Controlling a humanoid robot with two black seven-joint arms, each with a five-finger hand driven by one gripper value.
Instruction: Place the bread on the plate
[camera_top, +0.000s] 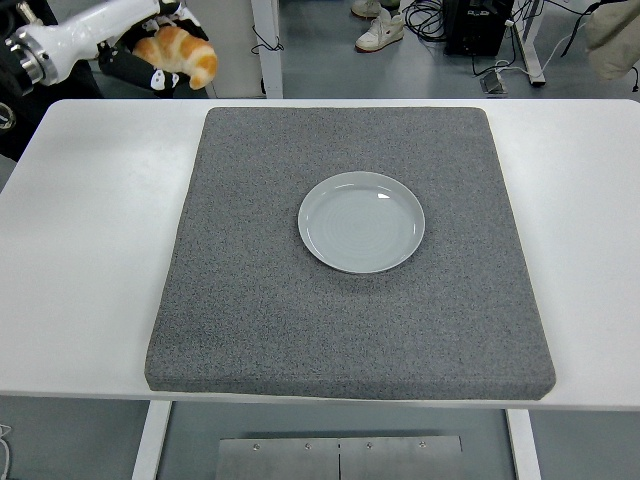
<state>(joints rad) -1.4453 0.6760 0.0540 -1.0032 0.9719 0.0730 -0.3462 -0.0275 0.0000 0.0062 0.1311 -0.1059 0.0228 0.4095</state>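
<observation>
My fingers (140, 72) on the left hand (150, 45) pinch the bread (180, 52), high up past the counter (90, 230). I see the plate (361, 221) on the gray mat (260, 300).

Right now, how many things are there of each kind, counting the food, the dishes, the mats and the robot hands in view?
Food: 1, the golden-brown bread roll
Dishes: 1, the round pale grey plate
Mats: 1, the square grey felt mat
Robot hands: 1, the left hand, gripping the roll
Total: 4

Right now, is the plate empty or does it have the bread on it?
Empty. The plate shows only bare grey surface on the mat, while the bread is held up in the left hand, far off to the upper left.
</observation>
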